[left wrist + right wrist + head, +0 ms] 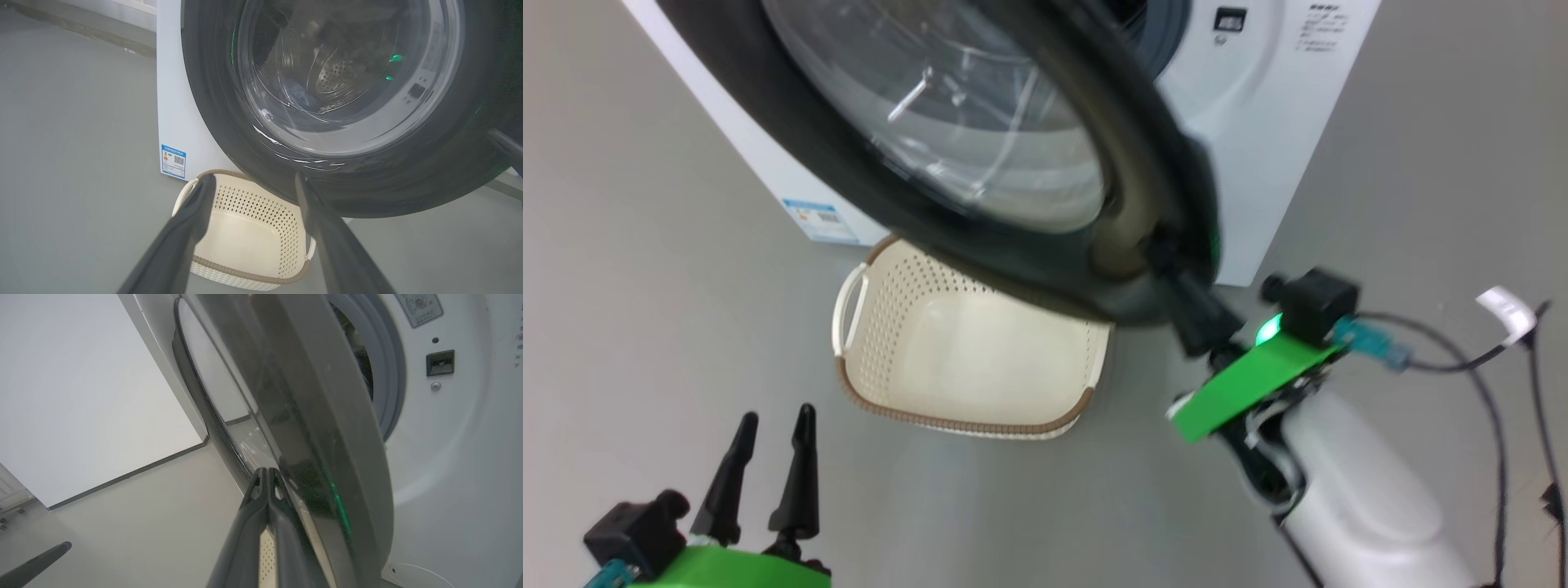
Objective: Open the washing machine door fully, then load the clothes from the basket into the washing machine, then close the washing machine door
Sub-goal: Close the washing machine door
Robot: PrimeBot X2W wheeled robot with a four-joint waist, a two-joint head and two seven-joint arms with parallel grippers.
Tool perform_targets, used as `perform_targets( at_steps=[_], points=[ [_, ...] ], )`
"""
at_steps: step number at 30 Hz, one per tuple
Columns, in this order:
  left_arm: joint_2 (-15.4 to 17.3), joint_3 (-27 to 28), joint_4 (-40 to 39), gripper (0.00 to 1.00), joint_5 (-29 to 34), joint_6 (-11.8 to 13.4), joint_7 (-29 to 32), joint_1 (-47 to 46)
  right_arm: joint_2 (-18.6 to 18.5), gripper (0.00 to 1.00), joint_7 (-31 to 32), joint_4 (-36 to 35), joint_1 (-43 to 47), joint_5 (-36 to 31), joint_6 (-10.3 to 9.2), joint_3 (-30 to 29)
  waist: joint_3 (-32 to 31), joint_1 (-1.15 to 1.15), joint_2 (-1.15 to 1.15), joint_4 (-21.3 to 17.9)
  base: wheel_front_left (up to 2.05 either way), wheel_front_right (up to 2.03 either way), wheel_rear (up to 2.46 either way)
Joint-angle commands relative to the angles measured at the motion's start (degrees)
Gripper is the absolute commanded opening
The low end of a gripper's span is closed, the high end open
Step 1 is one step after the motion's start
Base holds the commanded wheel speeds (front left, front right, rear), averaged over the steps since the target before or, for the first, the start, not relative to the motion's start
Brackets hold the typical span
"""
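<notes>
1. Head view: on a grey floor, the washing machine door stands part-open from the white washing machine, above the empty basket.
2. Left wrist view: over that floor, the left gripper is spread wide, holding nothing, near the basket.
3. Right wrist view: before a pale wall, the right gripper is pinched together, empty, tips at the door's edge.

The half-swung washing machine door overhangs the far right part of the basket and bars a straight reach from the near side to the drum opening. Only a narrow gap shows at the door's right edge, where the closed right gripper sits. The basket's near left part lies open from above, and the grey floor to the left gives free passage around the spread left gripper.
</notes>
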Motion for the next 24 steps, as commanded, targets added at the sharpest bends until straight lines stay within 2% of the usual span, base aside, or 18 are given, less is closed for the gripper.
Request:
perform_targets(
  at_steps=[1,12,24],
  points=[
    [0.7,1.6,-1.6,1.0,-0.4,-0.1,-0.4,-2.3,0.5,0.0,-0.3,-0.9,-2.4,-0.7,0.08,-1.3,1.8,0.0,0.0,1.1,0.0,0.0,0.0],
    [0.1,-1.1,-2.5,1.0,-1.2,-0.1,-0.4,-6.6,0.0,0.0,-0.3,1.0,-11.1,-3.8,0.08,-12.6,7.2,0.0,0.0,3.5,0.0,0.0,0.0],
    [0.2,-2.7,-3.4,1.0,-1.8,-0.1,-0.4,-10.0,0.4,0.0,-0.3,1.4,-19.4,-6.6,0.08,-19.6,11.1,0.0,0.0,4.6,0.0,0.0,0.0]
  ],
)
